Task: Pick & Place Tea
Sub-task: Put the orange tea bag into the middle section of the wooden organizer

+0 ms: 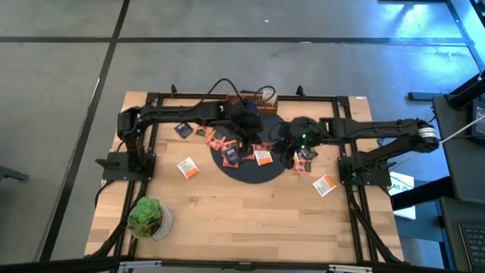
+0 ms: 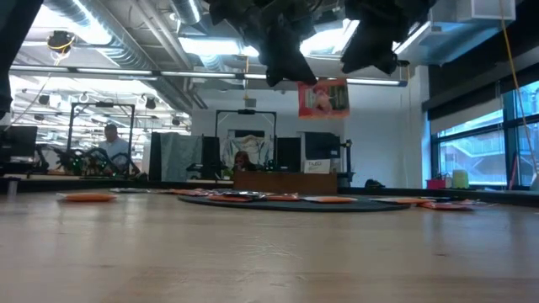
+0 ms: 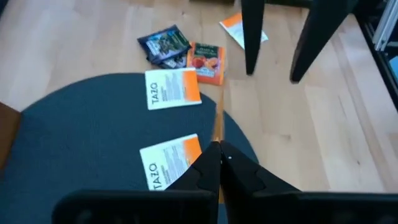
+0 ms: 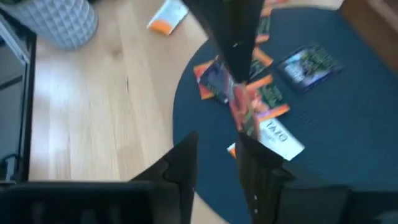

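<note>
- Looking at the table, I see the left gripper pinched tight on one tea packet.
- That packet is up in the air. It hangs down from the fingers, long side across, red and orange face showing in the low view.
- From the left wrist view you see only its thin orange edge, so it is edge on to that camera.
- The right gripper is just beside it, with its two fingers apart and nothing between them. The hanging packet is in front of those open fingers, not inside them.
- Right under both claws lies the black round mat. The held packet hangs over the mat, near its middle.
- I think the next move is straight down: lower the packet to the mat and let go. The mat is below the claw, not off to a side.
- Some tea already rests on the mat, like a white and orange packet.
- Other tea waits on the bare wood. One white and orange packet lies on the left arm's side, well apart from the mat.
- Another loose packet lies on the right arm's side, so the right arm is nearer to that one.
</note>
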